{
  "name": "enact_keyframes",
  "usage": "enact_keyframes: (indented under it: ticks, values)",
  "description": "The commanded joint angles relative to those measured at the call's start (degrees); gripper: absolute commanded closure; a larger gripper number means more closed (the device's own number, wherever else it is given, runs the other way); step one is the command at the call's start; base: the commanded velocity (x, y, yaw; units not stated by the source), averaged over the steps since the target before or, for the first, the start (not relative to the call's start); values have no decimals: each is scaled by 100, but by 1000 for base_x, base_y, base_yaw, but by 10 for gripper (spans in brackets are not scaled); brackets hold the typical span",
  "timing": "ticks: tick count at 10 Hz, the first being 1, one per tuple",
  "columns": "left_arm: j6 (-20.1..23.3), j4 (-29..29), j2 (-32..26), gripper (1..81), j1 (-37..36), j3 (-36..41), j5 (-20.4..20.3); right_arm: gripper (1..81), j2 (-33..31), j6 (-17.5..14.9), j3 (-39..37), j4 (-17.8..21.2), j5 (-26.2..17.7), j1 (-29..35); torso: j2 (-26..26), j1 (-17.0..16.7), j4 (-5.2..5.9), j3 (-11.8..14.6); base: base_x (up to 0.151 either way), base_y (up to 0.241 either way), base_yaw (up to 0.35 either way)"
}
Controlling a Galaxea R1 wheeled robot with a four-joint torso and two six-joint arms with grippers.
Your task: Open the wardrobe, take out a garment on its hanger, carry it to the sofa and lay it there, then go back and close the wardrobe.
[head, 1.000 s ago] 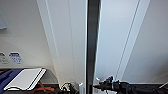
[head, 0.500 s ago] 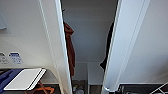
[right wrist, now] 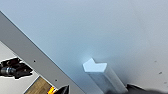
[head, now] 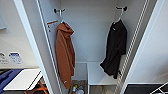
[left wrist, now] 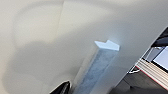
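With both doors swung wide, the wardrobe (head: 87, 37) shows the black garment (head: 116, 47) on its white hanger (head: 119, 15); each wrist tool sits at a door handle (left wrist: 107, 45), grip impossible to tell; pull evenly, doors fully clear

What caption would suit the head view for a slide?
Open wardrobe: a rust-orange hooded garment hangs left, the black garment on its hanger right.
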Motion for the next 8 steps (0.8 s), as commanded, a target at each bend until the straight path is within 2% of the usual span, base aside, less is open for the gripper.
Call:
enact_keyframes:
  ticks: [1,2,4,5,6,8]
  values:
    - [-211,1755,-771,10,1693,1473,46,10,-844,279,1042,-627,1223,-651,0,0,0,0,0,0,0]
    - [-211,1870,-842,10,2255,1096,-472,10,-1152,288,849,-654,1601,-854,0,0,0,2,0,0,0]
    - [-246,1862,-704,10,3412,-199,-2065,10,-1452,384,97,-584,2251,-1231,0,0,0,5,0,0,0]
    - [-359,1819,-441,10,3845,-1044,-2973,10,-1435,593,-448,-523,2446,-1406,-7,-11,2,9,0,0,0]
    - [-734,1818,-125,10,4102,-1799,-3477,10,-1314,883,-1061,-332,2482,-1548,-15,-24,-2,11,0,0,0]
    - [-1377,1713,578,10,4244,-3076,-3727,10,-953,1245,-2180,249,2386,-1803,-22,-37,-2,18,0,0,0]
